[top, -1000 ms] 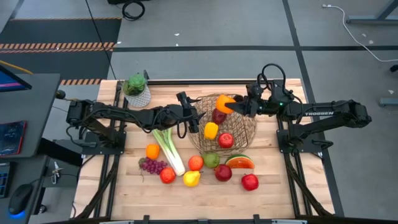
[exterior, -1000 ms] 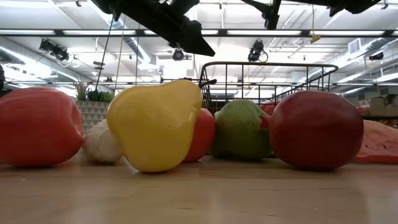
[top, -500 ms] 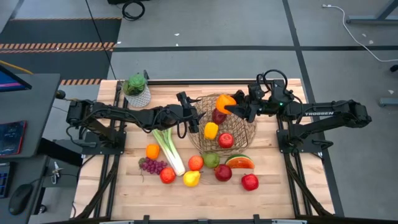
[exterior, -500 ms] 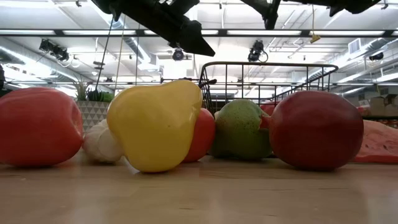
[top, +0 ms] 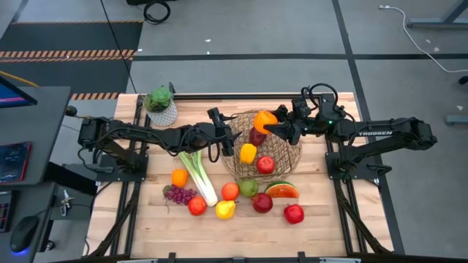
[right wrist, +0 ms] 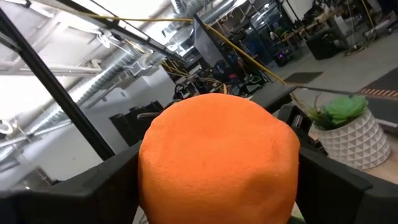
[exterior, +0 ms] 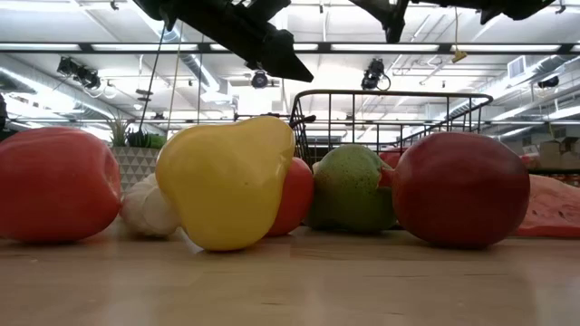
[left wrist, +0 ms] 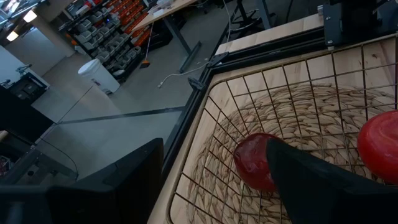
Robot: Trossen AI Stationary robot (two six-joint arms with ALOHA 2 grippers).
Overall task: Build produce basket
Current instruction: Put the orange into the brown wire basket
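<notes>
The right gripper (top: 272, 127), just right of the high view's centre, clamps a round orange (top: 264, 120) above the far rim of the basket (top: 291, 157), a tan open-weave wire bowl holding two red apples (top: 265, 164) and a yellow pepper (top: 248, 153). The left gripper (top: 227, 140) hangs open and empty at the basket's left rim. More produce lies in the lower centre: leek (top: 196, 173), grapes (top: 178, 194), pear (top: 248, 188), round green fruit (top: 225, 210), watermelon slice (top: 281, 191).

Basket (top: 274, 150) at table (top: 322, 226) centre-right, apples (top: 265, 164) and pepper (top: 248, 153) inside; leek (top: 196, 174) to its left; pear (top: 248, 188), watermelon slice (top: 281, 191) before it; potted plant (top: 160, 107) back-left.
</notes>
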